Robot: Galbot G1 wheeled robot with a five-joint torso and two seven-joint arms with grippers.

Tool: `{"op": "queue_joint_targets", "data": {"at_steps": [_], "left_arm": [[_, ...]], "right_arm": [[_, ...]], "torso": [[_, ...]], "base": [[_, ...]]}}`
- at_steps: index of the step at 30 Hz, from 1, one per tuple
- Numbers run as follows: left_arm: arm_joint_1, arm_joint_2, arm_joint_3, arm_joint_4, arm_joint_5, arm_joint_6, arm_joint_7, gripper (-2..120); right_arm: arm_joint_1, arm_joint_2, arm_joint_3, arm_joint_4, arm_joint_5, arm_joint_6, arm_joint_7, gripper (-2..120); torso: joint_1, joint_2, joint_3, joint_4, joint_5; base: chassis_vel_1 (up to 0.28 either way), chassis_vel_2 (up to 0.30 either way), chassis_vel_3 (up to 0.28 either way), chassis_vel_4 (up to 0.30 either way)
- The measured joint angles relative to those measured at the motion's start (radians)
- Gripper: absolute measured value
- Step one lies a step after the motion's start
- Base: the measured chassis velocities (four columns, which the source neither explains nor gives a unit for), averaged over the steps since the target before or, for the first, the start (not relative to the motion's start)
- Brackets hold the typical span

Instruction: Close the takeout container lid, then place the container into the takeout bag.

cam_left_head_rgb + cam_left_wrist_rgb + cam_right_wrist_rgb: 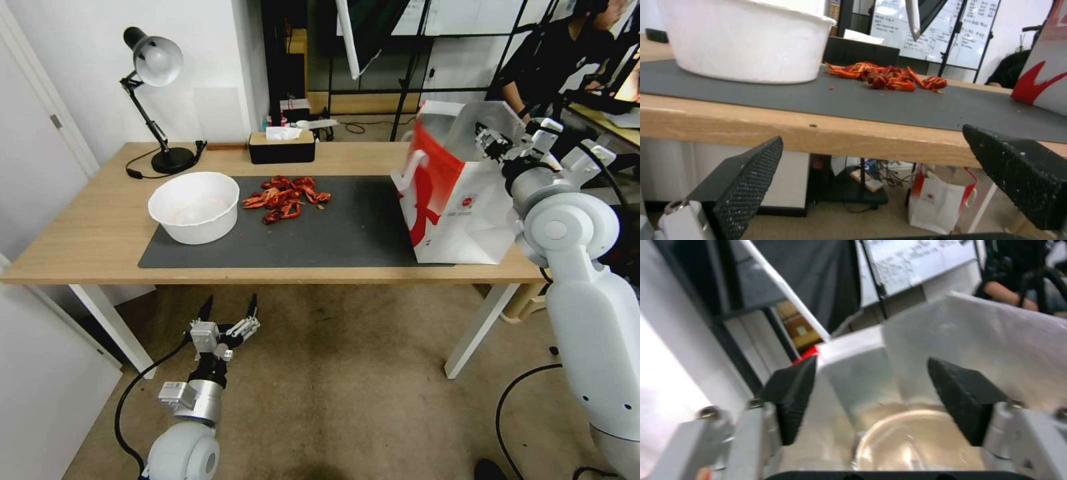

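Right gripper (491, 141) over takeout bag (460, 200), fingers spread, left gripper (228, 308) below table (87, 233), fingers spread, white bowl (194, 205) nearby

White bowl (194, 207) on dark mat (347, 230), red crayfish shells (285, 197), black desk lamp (155, 100), tissue box (281, 147)
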Motion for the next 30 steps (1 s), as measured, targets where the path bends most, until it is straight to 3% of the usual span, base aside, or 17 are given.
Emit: {"op": "queue_joint_targets", "data": {"at_steps": [3, 9, 17, 20, 30], "left_arm": [[0.002, 0.001, -0.003, -0.01, 0.0, 0.006, 0.007, 100], [0.01, -0.002, -0.018, -0.015, 0.0, 0.015, 0.009, 100], [0.014, -0.004, -0.029, -0.02, 0.0, 0.01, 0.014, 100], [-0.002, 0.004, -0.02, -0.015, 0.0, 0.0, 0.02, 100], [0.0, 0.003, -0.025, -0.012, 0.011, -0.039, 0.02, 100]], "right_arm": [[-0.011, -0.014, -0.005, 0.028, -0.037, 0.054, -0.087, 84], [-0.055, -0.03, -0.021, 0.088, -0.07, 0.111, -0.232, 99], [-0.235, -0.038, -0.039, 0.208, -0.194, 0.178, -0.385, 100], [-0.39, -0.029, -0.021, 0.28, -0.319, 0.231, -0.422, 100], [-0.665, 0.053, -0.041, 0.29, -0.607, 0.394, -0.426, 100]], "torso": [[0.0, 0.0, 0.0, 0.0, -0.0004], [0.0, 0.0, 0.0, 0.0001, -0.0003], [0.0, 0.0, 0.0, 0.0005, -0.0001], [0.0, 0.0, 0.0, -0.0007, -0.0003], [0.0, 0.0, 0.0, 0.0, -0.0002]], "base": [[0.0, 0.0, 0.0, 0.0], [0.0, 0.0, 0.0, 0.0], [0.0, 0.0, 0.0, 0.0], [0.0, 0.0, 0.0, 0.0], [0.0, 0.0, 0.0, 0.0]]}}
